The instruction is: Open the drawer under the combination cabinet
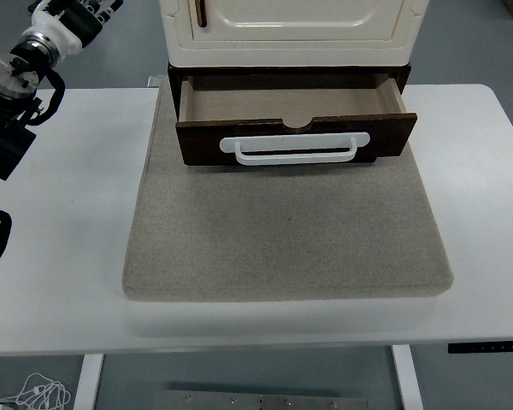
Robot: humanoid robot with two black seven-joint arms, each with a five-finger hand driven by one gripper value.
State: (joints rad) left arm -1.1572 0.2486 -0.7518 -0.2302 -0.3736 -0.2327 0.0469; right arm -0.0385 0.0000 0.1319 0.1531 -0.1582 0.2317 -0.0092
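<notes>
The dark wooden drawer (295, 128) with its white handle (295, 148) is sitting pulled open, well right of the left hand (73, 19), whose fingers are seemingly cropped, state unclear.

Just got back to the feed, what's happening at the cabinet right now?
Nothing is touching the cabinet. The dark wooden drawer under the cream cabinet stands pulled out, its inside looking empty and its white handle facing the near edge. The cabinet sits on a grey mat on the white table. The left arm is raised at the far left corner, well clear of the drawer. The right arm is out of view.
</notes>
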